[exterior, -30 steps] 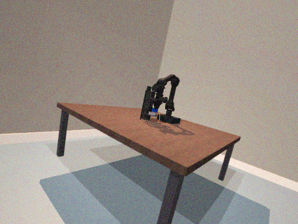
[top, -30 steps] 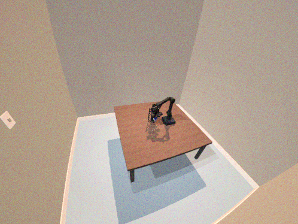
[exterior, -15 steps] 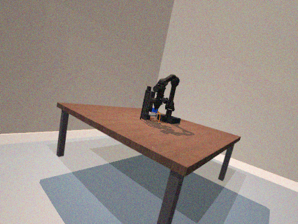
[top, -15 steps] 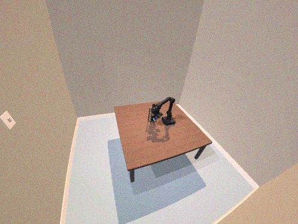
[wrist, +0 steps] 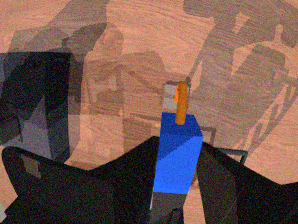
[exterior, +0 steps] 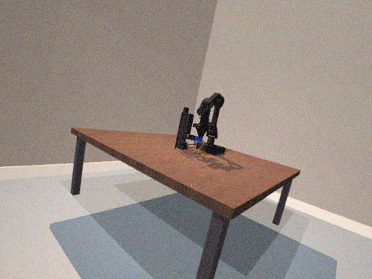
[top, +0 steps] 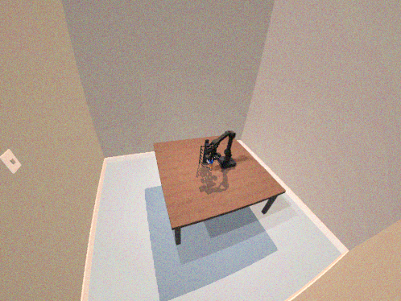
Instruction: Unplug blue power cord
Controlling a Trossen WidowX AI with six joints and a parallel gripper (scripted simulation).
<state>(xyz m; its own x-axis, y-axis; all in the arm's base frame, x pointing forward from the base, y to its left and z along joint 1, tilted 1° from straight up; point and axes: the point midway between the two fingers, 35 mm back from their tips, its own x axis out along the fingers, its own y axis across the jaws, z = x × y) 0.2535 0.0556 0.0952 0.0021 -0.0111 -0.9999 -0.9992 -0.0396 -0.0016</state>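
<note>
The plug (exterior: 199, 139) (wrist: 178, 162) is a blue block between the fingertips of my gripper (exterior: 200, 136) (wrist: 177, 145), which is shut on its sides. An orange cord (exterior: 201, 147) (wrist: 182, 102) leaves the plug's end and bends down to a small pale plate (wrist: 169, 95) on the table. The power strip (exterior: 182, 130) looks like the tall black upright beside the arm. A dark piece (exterior: 191, 137) spans the space between strip and plug; I cannot tell whether it still touches the strip. The plug also shows as a small blue patch (top: 210, 161) in the top view.
The arm's black base (top: 227, 162) (exterior: 214, 148) stands close to the plug. A dark block (wrist: 35, 105) is at the left in the wrist view. A thin black wire frame (top: 200, 154) (wrist: 231, 151) stands nearby. All stand on the brown table (top: 181, 201) (exterior: 149, 160).
</note>
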